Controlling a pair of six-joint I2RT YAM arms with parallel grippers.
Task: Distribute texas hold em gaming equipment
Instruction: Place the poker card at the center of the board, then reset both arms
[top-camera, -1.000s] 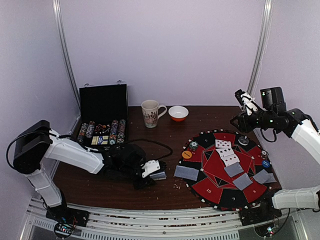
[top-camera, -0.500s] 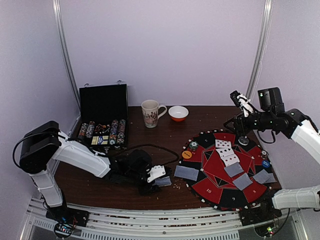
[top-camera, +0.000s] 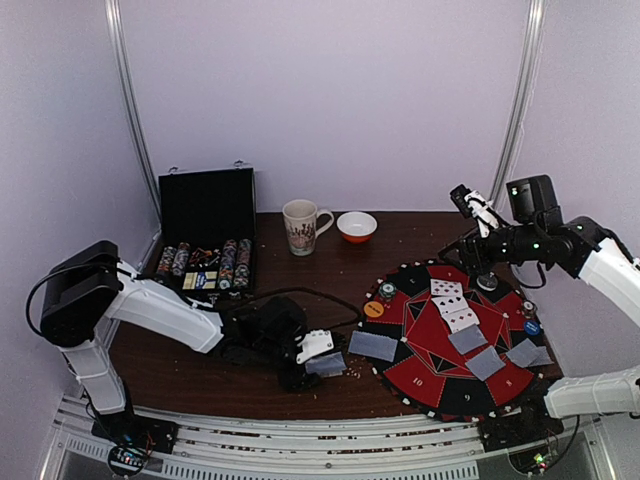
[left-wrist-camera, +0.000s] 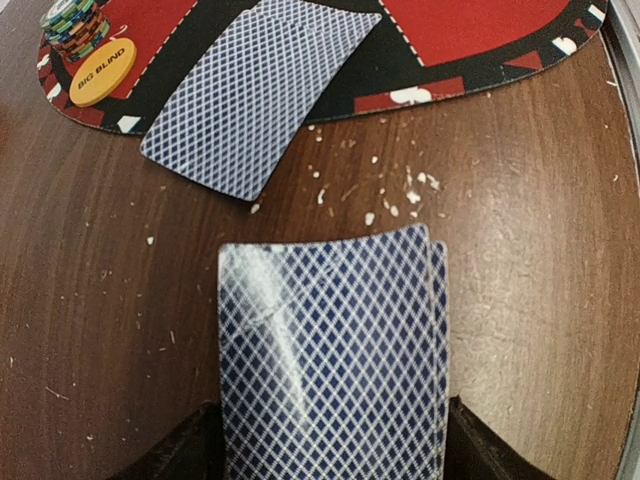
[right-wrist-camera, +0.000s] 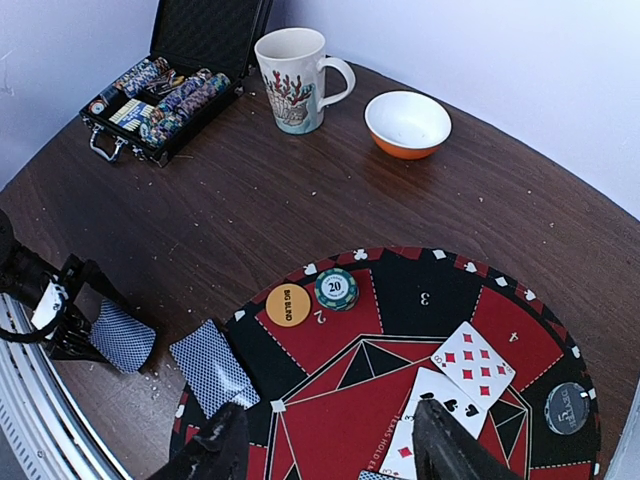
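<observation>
A deck of blue-grey-backed cards (left-wrist-camera: 330, 350) lies flat on the wood just left of the round red-and-black mat (top-camera: 440, 372). My left gripper (left-wrist-camera: 335, 445) is open, one finger on each side of the deck (top-camera: 328, 362). A face-down card pair (top-camera: 373, 346) overlaps the mat's left edge. On the mat are an orange "BIG BLIND" disc (right-wrist-camera: 288, 305), a green-white chip stack (right-wrist-camera: 336, 289), face-up cards (right-wrist-camera: 473, 365), a black disc (right-wrist-camera: 568, 407), a blue disc (top-camera: 532, 327) and more face-down cards (top-camera: 485, 363). My right gripper (right-wrist-camera: 325, 440) hangs open and empty above the mat's far side.
An open black case of chips (top-camera: 205, 235) stands at the back left. A patterned mug (top-camera: 302, 226) and an orange-and-white bowl (top-camera: 357, 226) sit at the back centre. A black cable (top-camera: 300, 290) loops over the left arm. Crumbs dot the wood.
My left gripper has slid right toward the mat and its jaws have spread, leaving the deck on the table. My right gripper has drifted left and opened a little wider.
</observation>
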